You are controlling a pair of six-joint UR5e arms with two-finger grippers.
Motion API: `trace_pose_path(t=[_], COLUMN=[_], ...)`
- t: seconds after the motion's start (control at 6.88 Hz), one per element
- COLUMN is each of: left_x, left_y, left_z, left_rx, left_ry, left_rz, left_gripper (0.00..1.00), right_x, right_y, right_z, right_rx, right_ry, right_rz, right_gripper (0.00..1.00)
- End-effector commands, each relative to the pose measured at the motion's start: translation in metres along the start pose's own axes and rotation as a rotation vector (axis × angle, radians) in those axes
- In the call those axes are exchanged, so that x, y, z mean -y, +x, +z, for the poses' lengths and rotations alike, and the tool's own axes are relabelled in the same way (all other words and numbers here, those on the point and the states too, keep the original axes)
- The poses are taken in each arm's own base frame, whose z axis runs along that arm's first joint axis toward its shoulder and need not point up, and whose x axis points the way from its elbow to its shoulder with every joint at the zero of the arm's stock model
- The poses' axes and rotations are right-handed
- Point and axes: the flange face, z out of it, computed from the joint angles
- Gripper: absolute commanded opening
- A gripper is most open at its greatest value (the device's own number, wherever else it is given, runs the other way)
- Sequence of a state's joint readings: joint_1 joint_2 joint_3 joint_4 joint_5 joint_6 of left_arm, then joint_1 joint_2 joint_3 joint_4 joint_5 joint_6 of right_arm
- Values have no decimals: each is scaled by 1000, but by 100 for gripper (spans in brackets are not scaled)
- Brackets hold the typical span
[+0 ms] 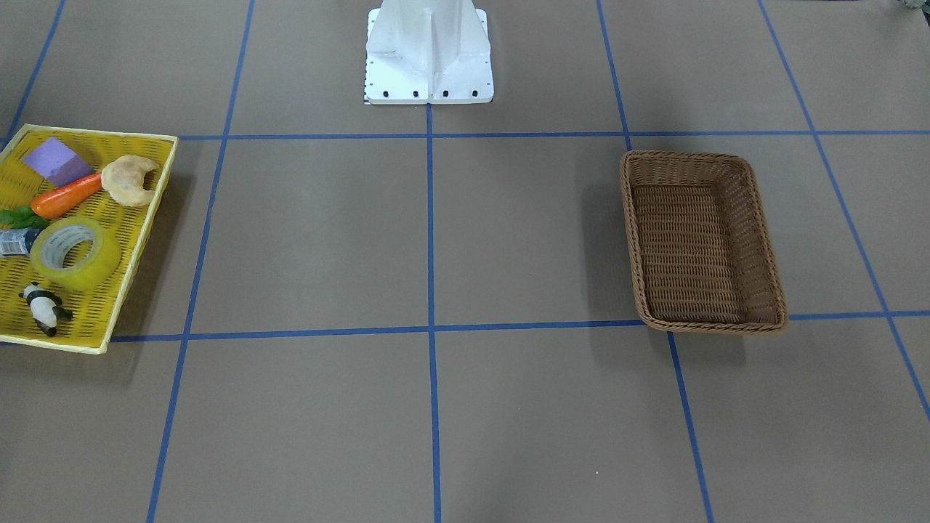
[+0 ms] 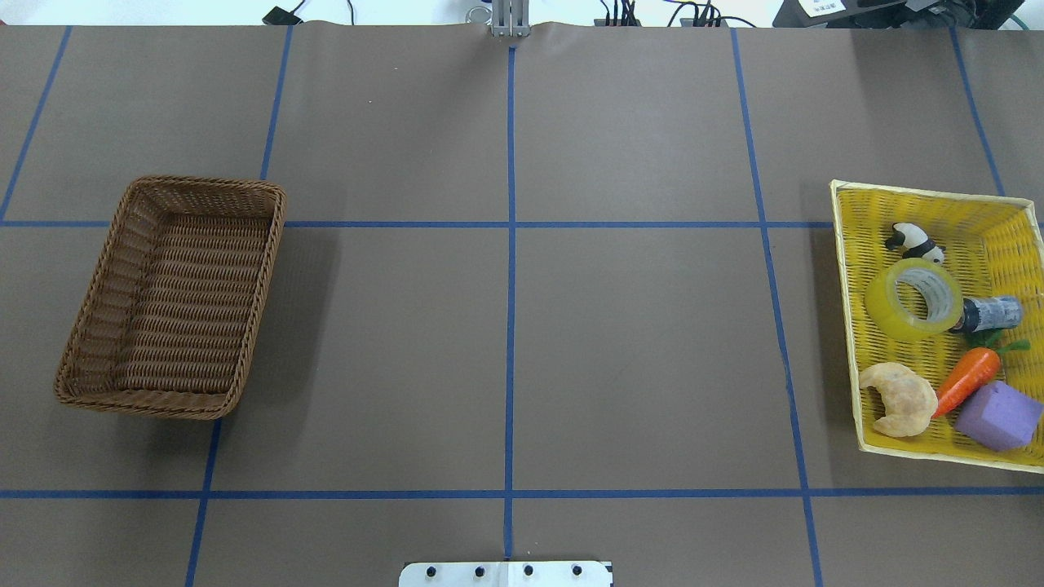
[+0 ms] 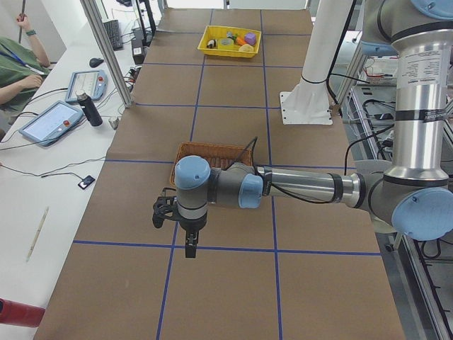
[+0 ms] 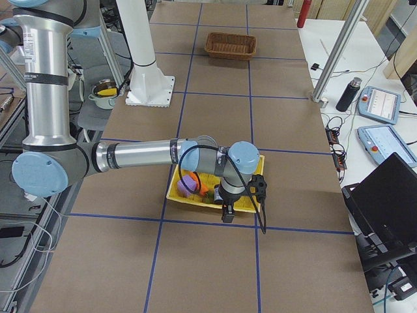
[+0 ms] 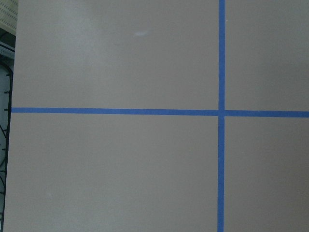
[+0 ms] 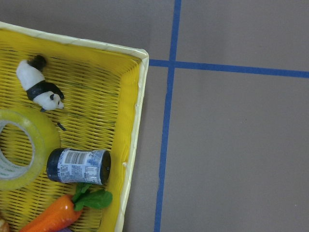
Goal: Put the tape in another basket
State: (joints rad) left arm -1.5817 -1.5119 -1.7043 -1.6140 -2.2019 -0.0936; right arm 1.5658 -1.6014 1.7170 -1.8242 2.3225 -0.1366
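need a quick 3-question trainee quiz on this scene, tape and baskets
1. True or false: the tape lies flat in the yellow tray.
2. The wicker basket holds: A) one item, B) nothing, C) the roll itself.
3. Which toy animal lies right beside the roll?

Key: 1 true; 2 B; 3 the panda.
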Motion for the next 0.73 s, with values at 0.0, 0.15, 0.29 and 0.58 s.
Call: trace_pose_path(t=[0.0,0.15,0.29,0.58], left_x=[-3,-3,-3,-3], left_y=[0,0,0,0], left_z=[-1,-1,-1,-2], left_rx=[-1,-1,-1,1], left_ry=[2,2,1,2], left_rz=[0,0,-1,-2], left_gripper=[99,99,99,99], right_x=[3,3,3,3], right_y=[0,0,-1,-3], right_z=[-1,-2,-3,-4], right_rx=[-6,-5,-5,-6], right_ry=[1,3,6,7], right_rz=[11,10,7,4], right_gripper=[100,100,100,100])
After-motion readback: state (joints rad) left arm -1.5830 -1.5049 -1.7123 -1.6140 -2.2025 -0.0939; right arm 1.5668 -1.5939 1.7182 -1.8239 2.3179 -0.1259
